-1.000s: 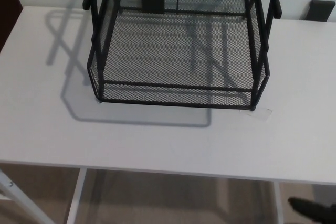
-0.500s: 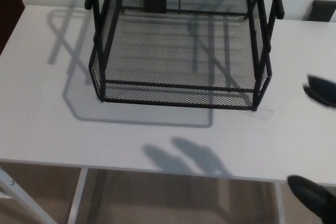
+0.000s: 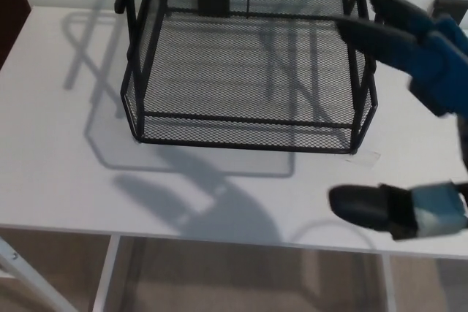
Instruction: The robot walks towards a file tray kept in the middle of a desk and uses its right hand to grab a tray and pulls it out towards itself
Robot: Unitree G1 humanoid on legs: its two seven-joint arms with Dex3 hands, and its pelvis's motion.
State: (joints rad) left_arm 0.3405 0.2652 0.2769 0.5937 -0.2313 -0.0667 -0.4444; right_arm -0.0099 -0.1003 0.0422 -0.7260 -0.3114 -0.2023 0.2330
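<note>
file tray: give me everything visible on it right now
The file tray is black wire mesh on a black frame with upright corner posts. It stands upright on the white desk, mid-back; its top is cropped. The bottom tier looks empty and pushed in. The right hand hangs open by its right front post; contact unclear.

One file tray (image 3: 248,78), one desk (image 3: 58,180), one robot hand (image 3: 409,115).

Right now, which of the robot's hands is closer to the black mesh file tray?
The right. The right hand is spread open at the file tray's right side, two fingers over its corner post and the thumb below near the desk edge. The left hand isn't in view.
</note>
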